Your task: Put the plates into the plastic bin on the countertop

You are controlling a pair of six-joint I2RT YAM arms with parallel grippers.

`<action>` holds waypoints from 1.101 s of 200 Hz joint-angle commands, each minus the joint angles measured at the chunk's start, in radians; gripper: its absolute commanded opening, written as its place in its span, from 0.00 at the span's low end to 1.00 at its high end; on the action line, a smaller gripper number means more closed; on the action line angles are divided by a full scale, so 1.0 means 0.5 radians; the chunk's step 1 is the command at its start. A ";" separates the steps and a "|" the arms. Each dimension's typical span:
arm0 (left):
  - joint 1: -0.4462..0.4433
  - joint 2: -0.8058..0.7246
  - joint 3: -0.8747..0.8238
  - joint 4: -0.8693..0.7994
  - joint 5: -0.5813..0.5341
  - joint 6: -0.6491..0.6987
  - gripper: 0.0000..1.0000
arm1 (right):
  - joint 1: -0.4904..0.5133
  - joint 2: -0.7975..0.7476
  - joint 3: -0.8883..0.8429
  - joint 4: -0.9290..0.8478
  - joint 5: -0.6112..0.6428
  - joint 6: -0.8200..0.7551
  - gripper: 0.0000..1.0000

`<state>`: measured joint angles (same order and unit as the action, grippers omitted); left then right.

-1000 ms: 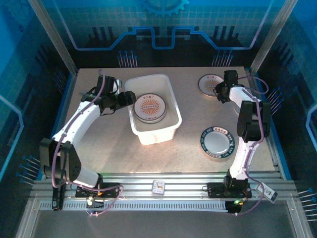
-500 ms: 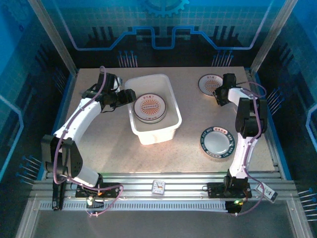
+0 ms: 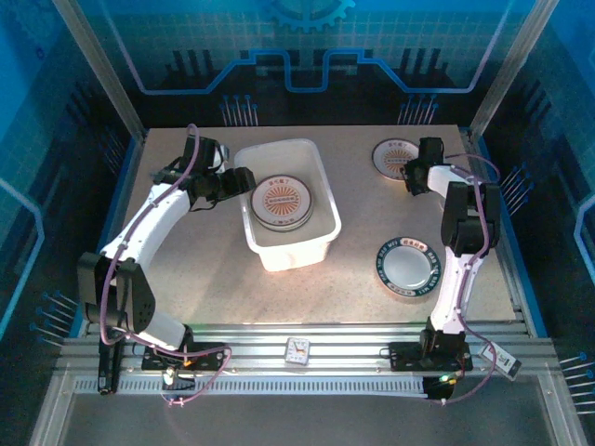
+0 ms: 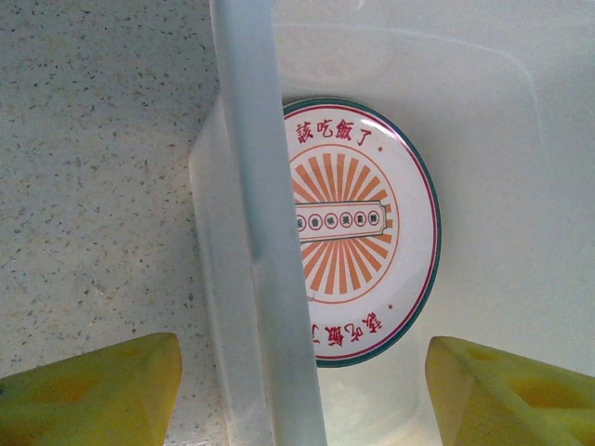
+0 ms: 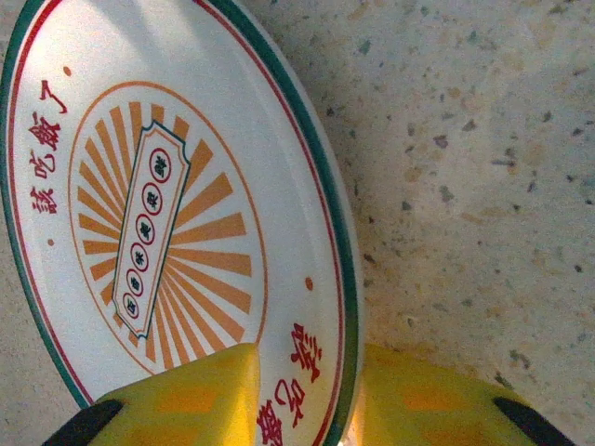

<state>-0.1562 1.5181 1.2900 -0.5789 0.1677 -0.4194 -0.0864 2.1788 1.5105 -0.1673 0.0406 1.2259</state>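
1. Milky plastic bin sits mid-frame on the worktop, with one sunburst plate flat inside.
2. Left jaws released, straddling the bin's left wall: one side outside over the worktop, one inside.
3. Right jaws clenched on the rim of a second sunburst plate, upper right.
4. Dark-rimmed plate lies lower right, apart from both arms.

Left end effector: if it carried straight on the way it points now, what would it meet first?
Probably the side wall of the bin, whose rim runs between the open fingers of the left end effector: one finger outside over the countertop, one inside, toward the plate. Depth is unclear.
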 commanded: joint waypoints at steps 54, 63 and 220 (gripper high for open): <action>0.012 -0.037 0.014 -0.042 -0.033 -0.039 0.71 | -0.036 0.101 -0.052 0.042 -0.052 0.083 0.18; 0.012 -0.046 0.007 -0.041 -0.035 -0.039 0.71 | -0.036 0.082 -0.087 0.064 -0.058 0.092 0.15; 0.010 -0.333 -0.256 0.124 0.090 -0.032 0.71 | 0.073 -0.878 -1.150 0.780 -0.050 0.335 0.00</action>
<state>-0.1562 1.3895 1.1854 -0.5453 0.1772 -0.4202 -0.0704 1.8400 0.9840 0.1555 0.0246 1.3701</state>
